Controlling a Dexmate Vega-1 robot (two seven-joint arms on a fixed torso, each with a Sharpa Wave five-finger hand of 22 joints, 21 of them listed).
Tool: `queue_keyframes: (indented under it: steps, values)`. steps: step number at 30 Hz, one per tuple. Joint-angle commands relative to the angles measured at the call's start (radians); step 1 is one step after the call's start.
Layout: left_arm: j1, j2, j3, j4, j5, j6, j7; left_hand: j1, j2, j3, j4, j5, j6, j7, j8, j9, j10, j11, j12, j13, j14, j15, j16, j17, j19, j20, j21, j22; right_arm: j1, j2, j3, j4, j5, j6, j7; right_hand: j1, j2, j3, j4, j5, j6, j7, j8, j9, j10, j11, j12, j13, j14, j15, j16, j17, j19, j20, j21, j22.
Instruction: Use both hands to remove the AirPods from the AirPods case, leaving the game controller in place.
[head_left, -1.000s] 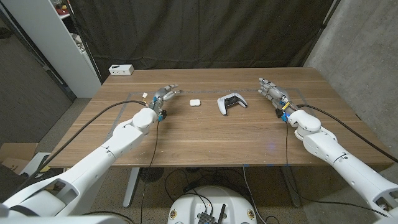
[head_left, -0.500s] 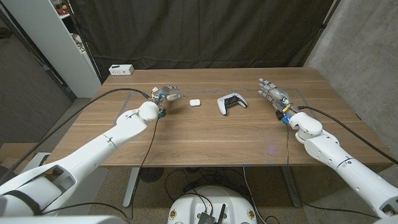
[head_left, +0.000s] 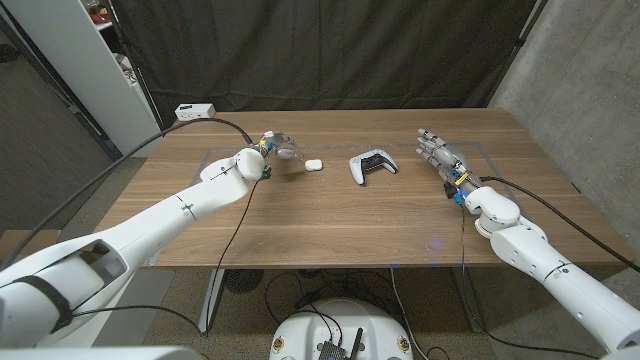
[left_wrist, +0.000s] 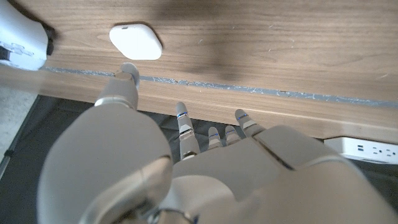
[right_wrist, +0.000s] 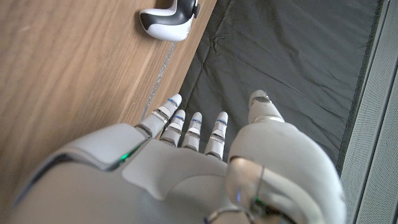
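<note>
A small white AirPods case (head_left: 313, 164) lies closed on the wooden table, left of a white and black game controller (head_left: 372, 165). My left hand (head_left: 279, 149) hovers just left of the case, fingers apart and holding nothing. In the left wrist view the case (left_wrist: 135, 42) lies just past the fingertips (left_wrist: 128, 70) of that hand (left_wrist: 186, 168). My right hand (head_left: 440, 154) stands to the right of the controller, fingers spread, with nothing in it. The right wrist view shows the controller (right_wrist: 168, 19) some way beyond my right hand (right_wrist: 186, 168).
A white power strip (head_left: 194, 112) sits at the table's far left corner; it also shows in the left wrist view (left_wrist: 364, 148). Grey tape lines (head_left: 215, 151) mark the tabletop. A black curtain (head_left: 330, 50) hangs behind the table, and a white cabinet (head_left: 90, 70) stands at the far left.
My left hand has moved to the right and farther back across the table, closing in on the AirPods case. The right hand has barely shifted.
</note>
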Motion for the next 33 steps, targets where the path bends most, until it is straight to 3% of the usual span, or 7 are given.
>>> queue_keyframes:
  steps: [1, 6, 13, 25, 33]
  values:
    - [-0.098, -0.014, 0.116, -0.028, 0.164, 0.124, -0.107, 0.007, -0.006, -0.011, 0.002, 0.016, 0.034, 0.004, 0.015, 0.009, 0.016, 0.002, 0.015, -0.002, -0.053, 0.003, 0.01, 0.0, 0.017, 0.008, -0.006, 0.003, -0.024, 0.008, 0.011, -0.001, 0.017, 0.027, 0.011, 0.004, -0.009, 0.001, -0.005, 0.003, -0.007, -0.001, -0.005, 0.002, 0.0, -0.004, 0.007, 0.002, -0.005, -0.096, 0.007, 0.002, -0.003, -0.001, 0.008, 0.003]
    - [-0.145, -0.026, 0.168, -0.017, 0.232, 0.149, -0.164, 0.01, -0.007, -0.021, 0.005, 0.026, 0.056, 0.004, 0.024, 0.015, 0.035, -0.006, 0.024, -0.006, -0.038, -0.005, 0.015, -0.001, 0.028, 0.003, -0.01, 0.004, -0.033, 0.021, 0.019, 0.015, 0.047, 0.052, 0.039, 0.004, -0.01, 0.0, -0.004, 0.003, -0.011, -0.001, -0.005, 0.003, 0.001, -0.003, 0.009, 0.003, -0.004, -0.096, 0.008, 0.003, -0.003, -0.001, 0.009, 0.003]
    - [-0.199, -0.057, 0.234, 0.005, 0.312, 0.189, -0.243, 0.008, -0.005, -0.036, 0.012, 0.033, 0.09, 0.011, 0.038, 0.023, 0.054, -0.014, 0.032, -0.012, -0.022, -0.015, 0.017, -0.002, 0.042, -0.003, -0.014, 0.005, -0.051, 0.036, 0.033, 0.028, 0.08, 0.076, 0.055, -0.035, -0.004, -0.018, 0.025, 0.003, -0.012, 0.0, -0.001, 0.005, 0.019, 0.005, 0.018, 0.005, 0.003, -0.092, 0.016, 0.009, -0.006, -0.001, 0.011, 0.004]
    - [-0.27, -0.111, 0.337, 0.067, 0.431, 0.247, -0.363, 0.011, 0.002, -0.054, 0.019, 0.039, 0.116, 0.006, 0.051, 0.037, 0.077, -0.026, 0.041, -0.021, 0.003, -0.032, 0.02, -0.003, 0.054, -0.007, -0.024, 0.006, -0.054, 0.043, 0.042, 0.037, 0.101, 0.081, 0.065, -0.053, -0.006, -0.028, 0.034, 0.004, -0.013, -0.001, 0.001, 0.006, 0.023, 0.006, 0.021, 0.007, 0.007, -0.091, 0.019, 0.01, -0.007, 0.0, 0.012, 0.004]
    - [-0.289, -0.151, 0.382, 0.108, 0.499, 0.284, -0.394, 0.01, 0.003, -0.067, 0.023, 0.04, 0.095, -0.006, 0.043, 0.046, 0.076, -0.029, 0.04, -0.026, 0.005, -0.032, 0.016, -0.003, 0.055, -0.006, -0.032, 0.007, -0.054, 0.052, 0.045, 0.053, 0.118, 0.081, 0.075, -0.063, -0.004, -0.032, 0.04, 0.005, -0.011, -0.001, 0.003, 0.007, 0.025, 0.004, 0.022, 0.008, 0.009, -0.093, 0.02, 0.011, -0.009, -0.004, 0.012, 0.004]
